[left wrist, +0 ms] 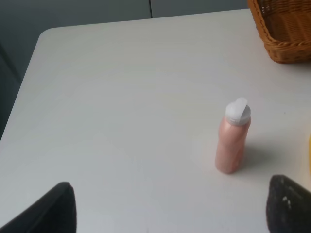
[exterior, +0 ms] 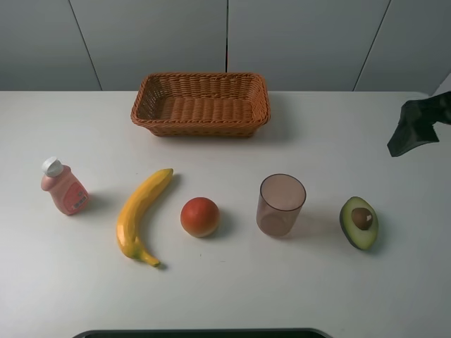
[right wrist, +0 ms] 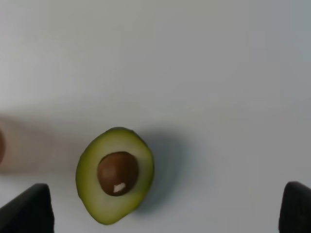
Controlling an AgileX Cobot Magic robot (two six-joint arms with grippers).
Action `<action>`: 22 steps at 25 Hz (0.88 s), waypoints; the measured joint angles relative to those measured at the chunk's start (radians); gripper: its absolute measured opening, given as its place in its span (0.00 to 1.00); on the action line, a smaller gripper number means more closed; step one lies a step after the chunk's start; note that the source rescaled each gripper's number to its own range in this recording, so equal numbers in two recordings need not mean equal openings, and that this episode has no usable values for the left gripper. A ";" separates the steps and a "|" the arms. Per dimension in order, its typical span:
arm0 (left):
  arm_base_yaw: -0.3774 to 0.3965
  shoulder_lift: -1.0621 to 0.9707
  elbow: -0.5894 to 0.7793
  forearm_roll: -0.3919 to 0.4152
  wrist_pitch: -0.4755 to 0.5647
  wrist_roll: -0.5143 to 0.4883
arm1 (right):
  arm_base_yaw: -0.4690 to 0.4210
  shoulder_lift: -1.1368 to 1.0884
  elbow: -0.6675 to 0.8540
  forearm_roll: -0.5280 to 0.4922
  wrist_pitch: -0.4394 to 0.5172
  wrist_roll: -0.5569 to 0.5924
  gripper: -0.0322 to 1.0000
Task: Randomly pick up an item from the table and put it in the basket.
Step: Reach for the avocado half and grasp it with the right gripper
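Dark fingertips of your right gripper frame the wrist view, spread wide with nothing between them. The halved avocado lies below, cut face up, nearer one fingertip than the other and touched by neither. From the high camera you see it at the right end of the row on the table, beside the clear cup, with the gripper hanging well apart from it near the right edge.

Your left gripper is also spread wide and holds nothing; the pink bottle stands ahead of it.

The basket at the back holds nothing, so none of the task is done. By my reading you are at the approach. What remains is to centre over the avocado, descend, close on it, lift, carry it across to the basket and let go.
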 joint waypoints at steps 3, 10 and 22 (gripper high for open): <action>0.000 0.000 0.000 0.000 0.000 0.000 | 0.000 0.041 0.092 0.034 -0.106 0.000 1.00; 0.000 0.000 0.000 0.000 0.000 0.000 | 0.049 0.116 0.265 0.066 -0.328 -0.006 1.00; 0.000 0.000 0.000 0.000 0.000 -0.002 | 0.130 0.288 0.272 0.121 -0.425 -0.006 1.00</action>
